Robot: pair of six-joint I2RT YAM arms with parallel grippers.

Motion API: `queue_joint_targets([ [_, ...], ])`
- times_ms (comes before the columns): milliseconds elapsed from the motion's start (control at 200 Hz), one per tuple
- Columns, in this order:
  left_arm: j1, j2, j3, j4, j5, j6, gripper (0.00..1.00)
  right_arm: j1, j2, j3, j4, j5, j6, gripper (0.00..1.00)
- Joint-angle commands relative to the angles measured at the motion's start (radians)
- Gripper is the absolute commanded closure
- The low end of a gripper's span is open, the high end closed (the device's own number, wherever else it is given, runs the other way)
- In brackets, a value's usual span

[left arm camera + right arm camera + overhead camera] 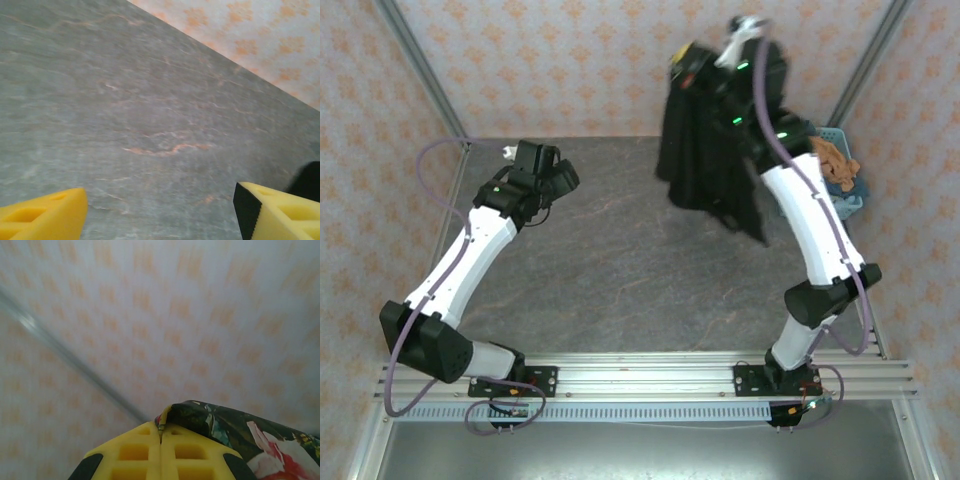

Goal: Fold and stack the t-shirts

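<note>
A large black t-shirt hangs in the air at the back right, its hem above the table. My right gripper is raised high and shut on the shirt's top edge. In the right wrist view the yellow fingers are pressed together on a fold of the black cloth with its rose print. My left gripper hovers over the back left of the table, open and holding nothing. In the left wrist view its yellow fingertips stand wide apart over bare grey tabletop, with a dark corner of cloth at the right edge.
A pale blue lattice basket stands at the back right edge, holding rust-orange cloth. The grey marbled tabletop lies between the arms. Patterned walls with metal posts close in the back and sides.
</note>
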Motion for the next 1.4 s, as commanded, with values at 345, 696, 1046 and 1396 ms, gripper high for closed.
queue_joint_targets([
  [345, 0.055, -0.123, -0.149, -0.147, 0.089, 0.023, 0.20, 0.191, 0.050, -0.521, 0.012, -0.127, -0.034, 0.29],
  [696, -0.023, 0.071, -0.310, -0.095, 0.233, -0.151, 0.14, -0.104, -0.103, -0.937, -0.094, 0.106, 0.204, 0.31],
  [1046, -0.004, 0.233, -0.368, 0.070, 0.268, -0.370, 0.23, -0.130, 0.053, -1.009, -0.140, 0.023, 0.374, 0.38],
  [1396, 0.001, 0.228, -0.331, -0.064, 0.149, -0.294, 0.98, -0.136, 0.146, -0.970, -0.138, 0.034, 0.429, 0.95],
])
